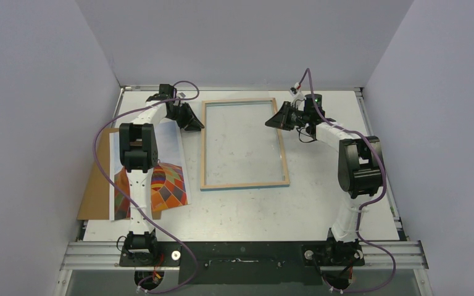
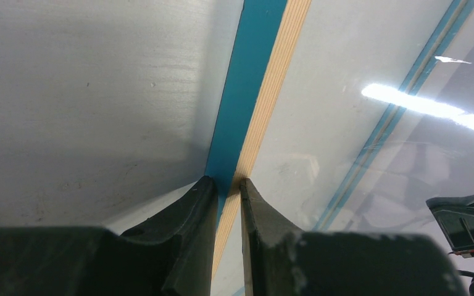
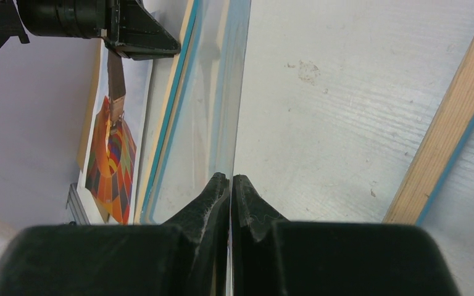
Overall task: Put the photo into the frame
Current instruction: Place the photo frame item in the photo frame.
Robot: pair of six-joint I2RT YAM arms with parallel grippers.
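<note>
The frame [image 1: 245, 183] lies in the middle of the table, wood-coloured back up. My left gripper [image 1: 192, 123] is at its upper left corner. In the left wrist view its jaws [image 2: 228, 182] close around the frame's left rail [image 2: 247, 92], which shows a blue side and a wood back. My right gripper [image 1: 271, 121] is inside the frame's upper right part. It is shut [image 3: 230, 177] on the edge of a thin clear pane [image 3: 203, 123], held tilted. The photo [image 1: 168, 185], an orange balloon print, lies at the left, partly hidden under my left arm. It also shows in the right wrist view [image 3: 108, 166].
A plain brown backing board [image 1: 95, 185] lies under the photo at the table's left edge. The frame's right rail [image 3: 450, 123] lies just right of my right gripper. Grey walls enclose the table on three sides.
</note>
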